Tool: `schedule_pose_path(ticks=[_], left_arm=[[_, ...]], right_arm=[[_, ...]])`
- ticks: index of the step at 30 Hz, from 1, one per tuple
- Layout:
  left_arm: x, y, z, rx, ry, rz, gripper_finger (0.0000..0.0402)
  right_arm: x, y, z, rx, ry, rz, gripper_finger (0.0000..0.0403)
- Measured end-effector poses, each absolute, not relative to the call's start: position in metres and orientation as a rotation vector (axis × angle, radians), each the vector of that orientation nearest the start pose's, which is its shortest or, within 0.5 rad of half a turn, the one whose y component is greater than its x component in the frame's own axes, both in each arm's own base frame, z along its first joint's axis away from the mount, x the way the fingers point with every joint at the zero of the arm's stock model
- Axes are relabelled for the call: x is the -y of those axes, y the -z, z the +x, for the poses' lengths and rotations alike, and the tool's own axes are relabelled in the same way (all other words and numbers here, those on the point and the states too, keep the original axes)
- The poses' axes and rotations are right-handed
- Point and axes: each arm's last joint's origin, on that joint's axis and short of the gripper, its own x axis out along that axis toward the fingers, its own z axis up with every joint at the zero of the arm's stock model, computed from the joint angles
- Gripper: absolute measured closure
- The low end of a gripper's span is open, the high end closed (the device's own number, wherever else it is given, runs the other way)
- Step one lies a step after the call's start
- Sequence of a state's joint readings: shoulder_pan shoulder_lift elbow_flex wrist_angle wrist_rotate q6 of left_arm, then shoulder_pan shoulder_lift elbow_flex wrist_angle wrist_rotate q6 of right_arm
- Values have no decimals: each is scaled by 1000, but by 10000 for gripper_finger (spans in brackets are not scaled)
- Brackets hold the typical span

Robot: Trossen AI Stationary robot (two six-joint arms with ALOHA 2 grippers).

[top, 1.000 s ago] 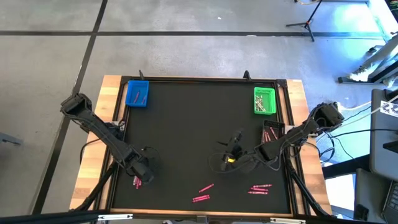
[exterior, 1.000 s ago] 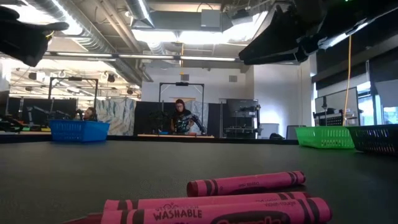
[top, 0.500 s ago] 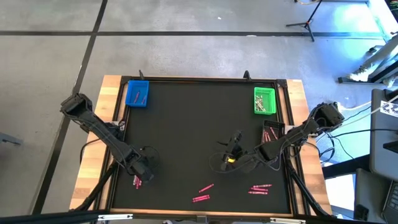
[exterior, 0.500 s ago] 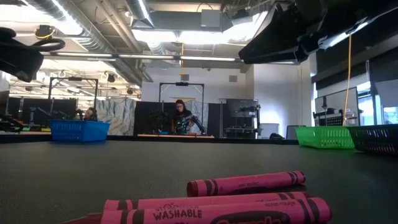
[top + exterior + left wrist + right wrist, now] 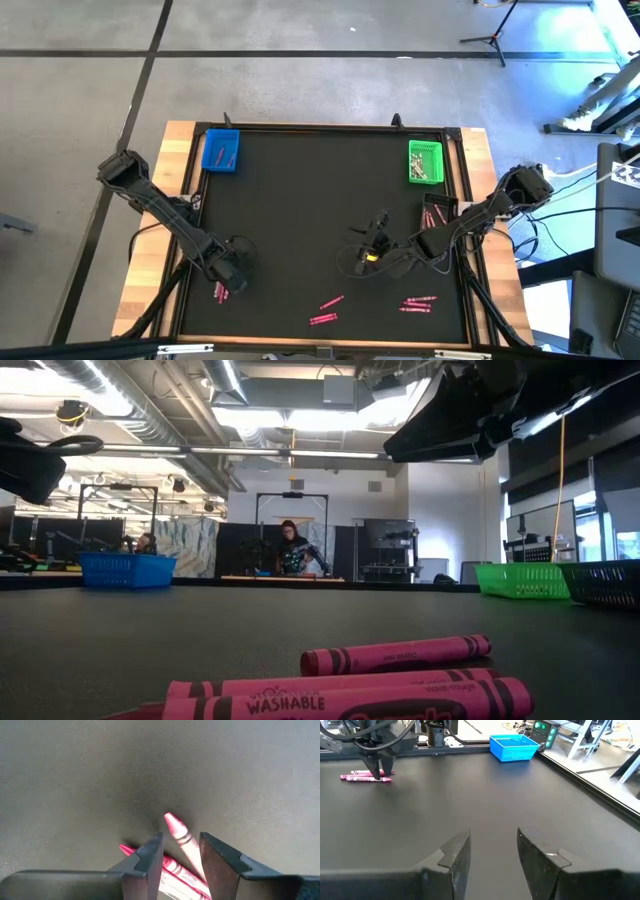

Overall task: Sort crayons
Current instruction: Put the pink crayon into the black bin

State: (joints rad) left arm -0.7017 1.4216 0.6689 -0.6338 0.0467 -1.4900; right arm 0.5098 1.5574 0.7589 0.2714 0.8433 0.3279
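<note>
Edging lower, left claw (image 5: 181, 851) (fingers spread) straddles a pink crayon (image 5: 179, 836), ready to pinch; right claw (image 5: 492, 851), also spread, hangs empty well apart.

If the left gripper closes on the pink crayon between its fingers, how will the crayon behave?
The pink crayon looks like a stiff stick, so probably no bending. Being round, it may roll on the mat. Its neighbours touch it and might shift. The left gripper straddles it.

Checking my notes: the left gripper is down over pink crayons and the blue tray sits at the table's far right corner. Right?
Not quite. The high view shows the blue tray at the far left corner. The left gripper is indeed over pink crayons.
</note>
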Motion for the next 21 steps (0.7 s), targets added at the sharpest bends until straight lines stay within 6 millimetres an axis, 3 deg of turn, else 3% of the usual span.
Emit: schedule_pose_path(ticks=[16,21], left_arm=[[145,-146,167,-1423,-433,-761,283],[148,-136,170,-1458,-446,-733,283]], right_arm=[[-130,-190,277,-352,387,-5,244],[-130,-190,277,-351,388,-4,244]])
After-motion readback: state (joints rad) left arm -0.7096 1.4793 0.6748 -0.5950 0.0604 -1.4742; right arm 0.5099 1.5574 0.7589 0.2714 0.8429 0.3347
